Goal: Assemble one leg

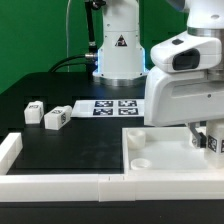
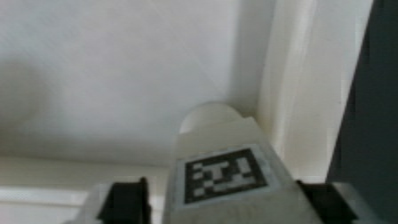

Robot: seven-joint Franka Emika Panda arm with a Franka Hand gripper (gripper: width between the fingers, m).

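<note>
Clearly the leg (image 2: 224,165) sits between the two fingers (image 2: 128,200) of the hand (image 2: 222,203), which is closing on it from both sides, above the white panel (image 1: 165,160) on the table (image 1: 60,150).

The black tabletop (image 1: 60,135) is seen from low and near in the exterior view; the big flat white square panel (image 1: 165,155) (image 2: 107,80) is shared, viewed close-up from the wrist.

White tagged leg (image 2: 228,165) between the claw (image 2: 226,200) fingers, just over the white panel (image 2: 107,80).
</note>
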